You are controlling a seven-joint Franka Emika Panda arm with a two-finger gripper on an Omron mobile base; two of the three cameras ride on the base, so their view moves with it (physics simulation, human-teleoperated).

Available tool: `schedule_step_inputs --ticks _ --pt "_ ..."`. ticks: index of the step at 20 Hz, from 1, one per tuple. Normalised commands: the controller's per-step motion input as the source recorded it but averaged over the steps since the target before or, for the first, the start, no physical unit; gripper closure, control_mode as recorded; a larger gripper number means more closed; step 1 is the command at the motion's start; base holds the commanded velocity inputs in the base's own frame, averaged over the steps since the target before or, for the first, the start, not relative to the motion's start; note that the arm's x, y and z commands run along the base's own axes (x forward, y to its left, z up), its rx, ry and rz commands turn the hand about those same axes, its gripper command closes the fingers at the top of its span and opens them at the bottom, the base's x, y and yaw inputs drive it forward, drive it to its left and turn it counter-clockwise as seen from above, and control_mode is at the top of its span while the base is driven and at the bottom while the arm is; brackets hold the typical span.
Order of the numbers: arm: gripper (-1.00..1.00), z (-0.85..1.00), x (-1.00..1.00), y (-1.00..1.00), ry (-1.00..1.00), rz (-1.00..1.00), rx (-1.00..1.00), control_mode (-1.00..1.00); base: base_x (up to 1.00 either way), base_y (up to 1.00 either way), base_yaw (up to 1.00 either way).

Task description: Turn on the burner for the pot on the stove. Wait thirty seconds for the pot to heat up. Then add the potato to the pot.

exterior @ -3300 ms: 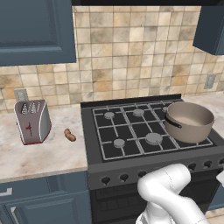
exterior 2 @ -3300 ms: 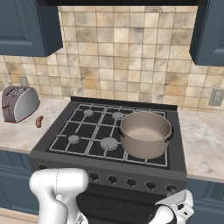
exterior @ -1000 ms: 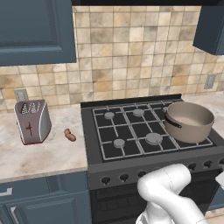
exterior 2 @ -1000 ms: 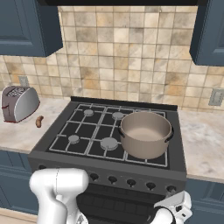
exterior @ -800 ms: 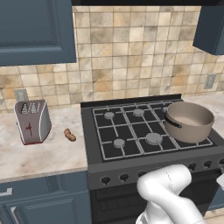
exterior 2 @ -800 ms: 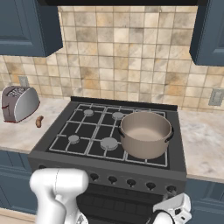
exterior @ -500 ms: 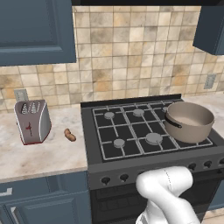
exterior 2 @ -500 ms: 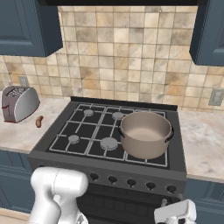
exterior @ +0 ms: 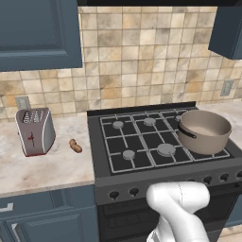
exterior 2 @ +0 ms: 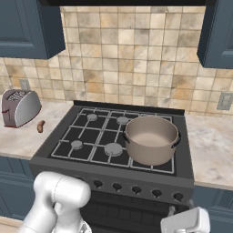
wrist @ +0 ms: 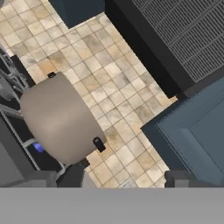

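Observation:
The grey-brown pot (exterior: 204,130) (exterior 2: 151,139) stands on the right front burner of the black stove (exterior: 137,142) (exterior 2: 91,136). In the hand view the pot (wrist: 59,118) shows from low down, with a small blue glow by its base. The brown potato (exterior: 75,146) (exterior 2: 40,126) lies on the counter left of the stove, beside the toaster. My gripper (exterior 2: 180,207) (wrist: 127,177) hangs open and holding nothing, just below the right end of the front knob row (exterior 2: 136,189), far from the potato.
A silver toaster (exterior: 34,131) (exterior 2: 18,107) stands at the far left of the marble counter. Blue cabinets hang above on both sides, with more below the counter. A wall outlet (exterior 2: 224,101) sits on the tiled backsplash to the right of the stove.
The jaws have gone from shut to wide open. The hand has drawn slightly down and away from the stove's knob row. Pot and potato have not moved.

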Motion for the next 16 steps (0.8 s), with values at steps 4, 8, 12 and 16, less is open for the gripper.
schedule_step_inputs --ticks 4,8,12,16 --pt "-1.0 1.0 -0.37 0.25 0.16 -0.09 -0.04 -1.0 0.0 0.0 0.0" --pt "-1.0 1.0 -0.2 0.55 0.2 -0.11 -0.02 -1.0 0.0 0.0 0.0" --pt "-1.0 1.0 -0.32 0.61 0.03 -0.21 0.01 -1.0 0.0 0.0 0.0" --pt "-1.0 0.83 -0.16 0.88 -0.09 -0.26 0.04 -1.0 0.0 0.0 0.0"
